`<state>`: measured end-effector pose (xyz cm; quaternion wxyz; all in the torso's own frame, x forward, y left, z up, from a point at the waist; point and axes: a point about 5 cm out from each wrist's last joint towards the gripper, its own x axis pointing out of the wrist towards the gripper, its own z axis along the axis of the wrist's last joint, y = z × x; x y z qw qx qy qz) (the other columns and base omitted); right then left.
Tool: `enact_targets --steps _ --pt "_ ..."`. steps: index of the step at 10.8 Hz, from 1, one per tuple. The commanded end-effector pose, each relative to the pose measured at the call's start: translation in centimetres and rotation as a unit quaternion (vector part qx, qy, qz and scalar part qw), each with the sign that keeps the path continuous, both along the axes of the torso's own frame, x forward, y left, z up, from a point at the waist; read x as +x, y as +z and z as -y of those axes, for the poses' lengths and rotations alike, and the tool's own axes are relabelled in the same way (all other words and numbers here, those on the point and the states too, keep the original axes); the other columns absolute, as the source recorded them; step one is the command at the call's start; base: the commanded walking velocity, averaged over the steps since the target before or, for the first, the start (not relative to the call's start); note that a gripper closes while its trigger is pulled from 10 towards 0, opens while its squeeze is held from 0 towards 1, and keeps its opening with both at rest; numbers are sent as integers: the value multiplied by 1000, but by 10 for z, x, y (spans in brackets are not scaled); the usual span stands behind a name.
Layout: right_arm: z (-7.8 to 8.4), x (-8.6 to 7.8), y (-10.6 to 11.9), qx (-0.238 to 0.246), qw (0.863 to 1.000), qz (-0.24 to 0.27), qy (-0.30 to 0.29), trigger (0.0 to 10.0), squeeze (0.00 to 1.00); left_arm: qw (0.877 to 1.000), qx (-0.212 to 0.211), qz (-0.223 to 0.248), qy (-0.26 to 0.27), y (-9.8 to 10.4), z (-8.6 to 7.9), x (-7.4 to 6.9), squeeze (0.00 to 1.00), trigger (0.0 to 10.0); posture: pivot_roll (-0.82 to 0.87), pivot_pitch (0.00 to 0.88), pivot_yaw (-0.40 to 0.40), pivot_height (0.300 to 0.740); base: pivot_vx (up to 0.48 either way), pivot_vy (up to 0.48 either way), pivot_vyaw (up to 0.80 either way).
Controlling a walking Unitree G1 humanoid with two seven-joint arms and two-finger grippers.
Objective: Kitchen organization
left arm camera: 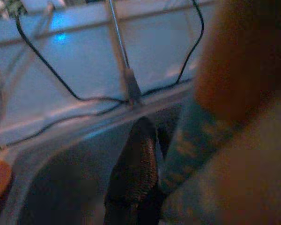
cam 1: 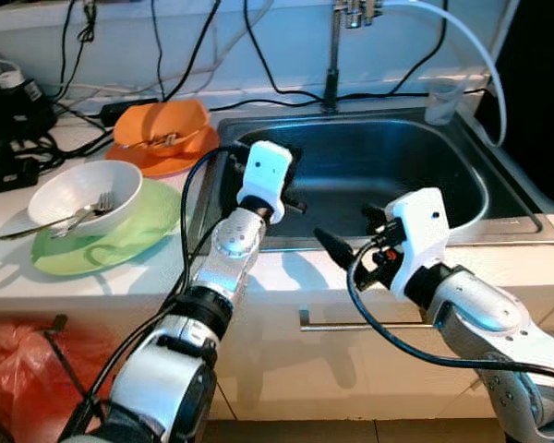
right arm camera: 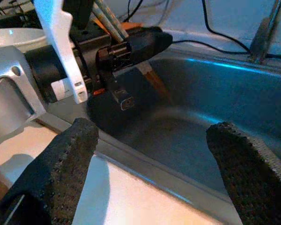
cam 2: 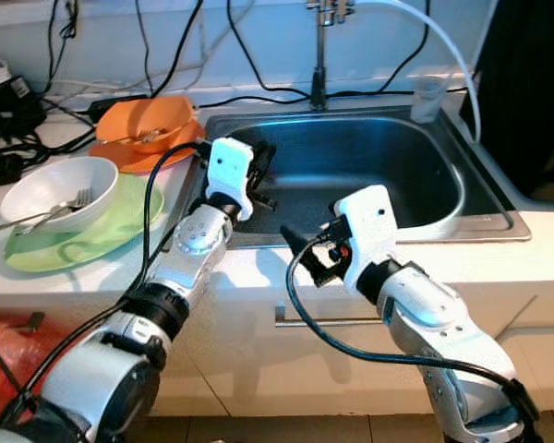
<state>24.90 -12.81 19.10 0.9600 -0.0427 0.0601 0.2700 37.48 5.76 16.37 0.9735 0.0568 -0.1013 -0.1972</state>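
The right pincer (cam 1: 351,242), fingers spread wide, hovers over the white tabletop (cam 1: 286,277) at the near rim of the stainless steel sink (cam 1: 462,175). Farther left, the left pincer (cam 1: 291,189) reaches over the sink's left edge; it is holding chopsticks. On the left tabletop sit a white bowl with a fork (cam 1: 85,196) on a green plate (cam 1: 111,242), and beyond them an orange bowl on an orange plate (cam 1: 162,134).

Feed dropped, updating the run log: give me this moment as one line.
left end effector: over sink, holding chopsticks | right end effector: open, at sink front edge | bowl with fork: on counter
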Motion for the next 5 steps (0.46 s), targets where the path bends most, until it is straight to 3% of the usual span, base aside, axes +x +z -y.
enact_targets --steps 1,2,3,5 --pt "-4 -2 3 1 1000 1 7 10000 0 1000 -9 -20 13 -1 -6 4 0 8706 -221 0 124 740 0 0 0" --pt "-5 -3 3 1 1000 -1 9 10000 0 999 -16 -48 16 -8 -8 6 59 10000 -221 0 123 740 0 0 0" --pt "-6 -2 4 0 1000 2 11 10000 0 996 -29 -81 19 -15 -10 6 1000 10000 -214 0 116 740 0 0 0" --pt "-9 0 8 5 1000 10 17 10000 0 995 -35 -89 19 -18 -11 7 1000 10000 -208 0 115 740 0 0 0"
